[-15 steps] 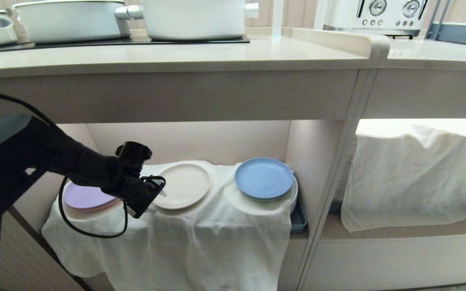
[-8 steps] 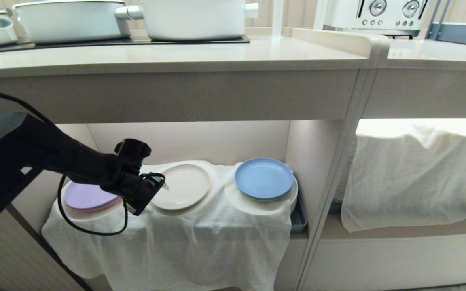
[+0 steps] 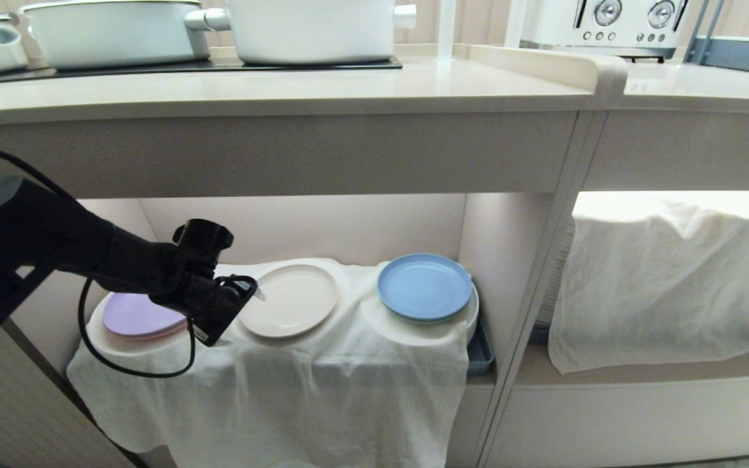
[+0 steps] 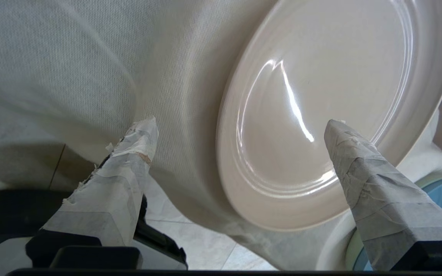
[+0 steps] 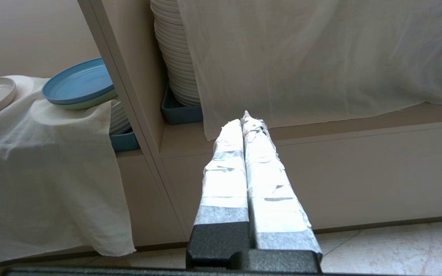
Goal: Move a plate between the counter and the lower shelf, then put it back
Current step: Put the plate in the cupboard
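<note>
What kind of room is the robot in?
Most likely a kitchen, or a mock-up of one. White pots sit on a hob on the counter, a toaster stands nearby, and plates such as the cream plate rest on the lower shelf.

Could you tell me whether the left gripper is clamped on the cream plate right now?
No, the left gripper has its jaws spread wide, and the plate lies free on the white cloth.
</note>
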{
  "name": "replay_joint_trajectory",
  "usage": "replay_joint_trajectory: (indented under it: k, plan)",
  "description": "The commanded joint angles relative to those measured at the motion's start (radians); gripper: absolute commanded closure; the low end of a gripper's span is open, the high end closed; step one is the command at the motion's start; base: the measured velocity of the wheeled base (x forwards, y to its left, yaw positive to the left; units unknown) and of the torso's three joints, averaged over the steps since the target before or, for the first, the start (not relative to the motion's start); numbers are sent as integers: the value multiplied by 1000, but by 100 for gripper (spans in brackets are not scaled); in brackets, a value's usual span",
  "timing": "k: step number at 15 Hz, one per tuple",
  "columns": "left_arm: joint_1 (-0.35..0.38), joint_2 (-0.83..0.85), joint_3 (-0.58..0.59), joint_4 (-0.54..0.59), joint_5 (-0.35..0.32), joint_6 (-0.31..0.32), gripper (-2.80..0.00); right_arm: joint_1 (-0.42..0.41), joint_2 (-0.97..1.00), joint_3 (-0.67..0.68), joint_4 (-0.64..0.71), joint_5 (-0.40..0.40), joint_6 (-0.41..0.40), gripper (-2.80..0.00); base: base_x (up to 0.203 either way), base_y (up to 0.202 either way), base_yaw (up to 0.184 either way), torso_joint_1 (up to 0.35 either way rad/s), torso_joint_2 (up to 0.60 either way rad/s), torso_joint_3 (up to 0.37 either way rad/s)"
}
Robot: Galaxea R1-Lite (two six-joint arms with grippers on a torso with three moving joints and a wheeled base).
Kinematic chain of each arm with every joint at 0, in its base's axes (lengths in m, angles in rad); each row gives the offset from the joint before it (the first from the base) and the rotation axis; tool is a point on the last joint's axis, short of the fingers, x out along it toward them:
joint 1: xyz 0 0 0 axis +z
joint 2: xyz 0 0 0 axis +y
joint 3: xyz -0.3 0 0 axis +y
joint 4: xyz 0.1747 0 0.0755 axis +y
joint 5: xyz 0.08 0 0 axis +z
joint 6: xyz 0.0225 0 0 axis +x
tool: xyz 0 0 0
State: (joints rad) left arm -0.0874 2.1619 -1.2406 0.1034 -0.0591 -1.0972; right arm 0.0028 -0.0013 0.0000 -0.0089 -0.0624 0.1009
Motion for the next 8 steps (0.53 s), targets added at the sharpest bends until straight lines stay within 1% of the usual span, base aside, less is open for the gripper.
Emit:
replay_joint_trajectory:
  k: [1,4,8]
  plan:
    - [0,-17,3,15,-1,-6,-280,2,1,0,0,-1,0,0,0,0,0,0,0,0]
    - [0,-38,10,35,-1,-7,-280,0,1,0,0,-1,0,0,0,0,0,0,0,0]
    - [-1,-69,90,41,-2,-5,-280,0,1,0,0,-1,0,0,0,0,0,0,0,0]
